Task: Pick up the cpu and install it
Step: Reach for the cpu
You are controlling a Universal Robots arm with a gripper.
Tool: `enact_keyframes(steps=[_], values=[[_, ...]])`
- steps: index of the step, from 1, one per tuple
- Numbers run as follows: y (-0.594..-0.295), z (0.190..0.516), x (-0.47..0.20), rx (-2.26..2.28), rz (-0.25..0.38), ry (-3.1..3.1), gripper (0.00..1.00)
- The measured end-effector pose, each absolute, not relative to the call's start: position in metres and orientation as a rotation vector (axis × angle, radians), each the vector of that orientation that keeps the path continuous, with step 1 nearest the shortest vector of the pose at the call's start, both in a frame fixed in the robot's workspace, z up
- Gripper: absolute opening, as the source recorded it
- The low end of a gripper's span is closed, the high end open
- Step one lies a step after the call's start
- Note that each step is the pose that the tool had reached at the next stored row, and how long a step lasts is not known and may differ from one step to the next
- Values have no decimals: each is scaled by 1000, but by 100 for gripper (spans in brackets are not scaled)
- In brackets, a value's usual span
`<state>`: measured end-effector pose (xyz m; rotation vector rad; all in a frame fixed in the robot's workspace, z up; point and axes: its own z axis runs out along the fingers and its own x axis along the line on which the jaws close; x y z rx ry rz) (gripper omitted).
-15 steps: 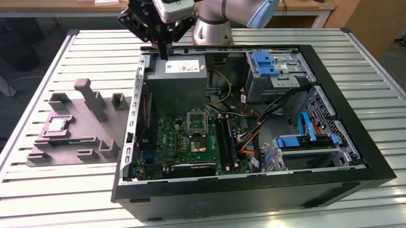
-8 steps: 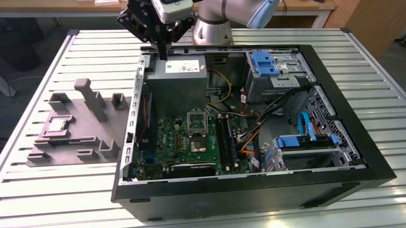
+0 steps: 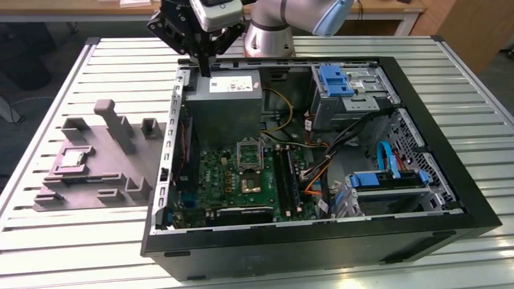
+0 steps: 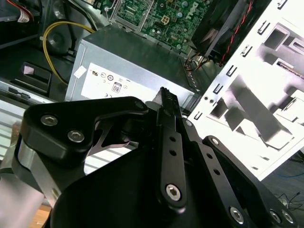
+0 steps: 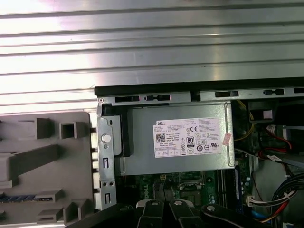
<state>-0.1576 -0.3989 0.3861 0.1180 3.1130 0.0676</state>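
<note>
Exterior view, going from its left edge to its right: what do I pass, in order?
cpu in the grey tray → grey metal box → yellow cable → blue drive caddy

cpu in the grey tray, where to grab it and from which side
Probably its two opposite edges, coming straight down from above: the cpu lies flat in a recess of the grey tray, with only its top face exposed.

Robotics lab or electronics workshop, slatted aluminium tabletop (image 3: 64, 241), opened desktop computer case (image 3: 321, 253) lying on its side with green motherboard (image 3: 233, 177) bared, grey moulded tray (image 3: 105, 174) beside it, robot arm (image 3: 277, 36) at the far edge, wooden desks (image 3: 386, 9) behind
</note>
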Motion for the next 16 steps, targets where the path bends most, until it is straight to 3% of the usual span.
enact_keyframes(steps=[16], values=[[-399,383,-163,118,68,3114,11]])
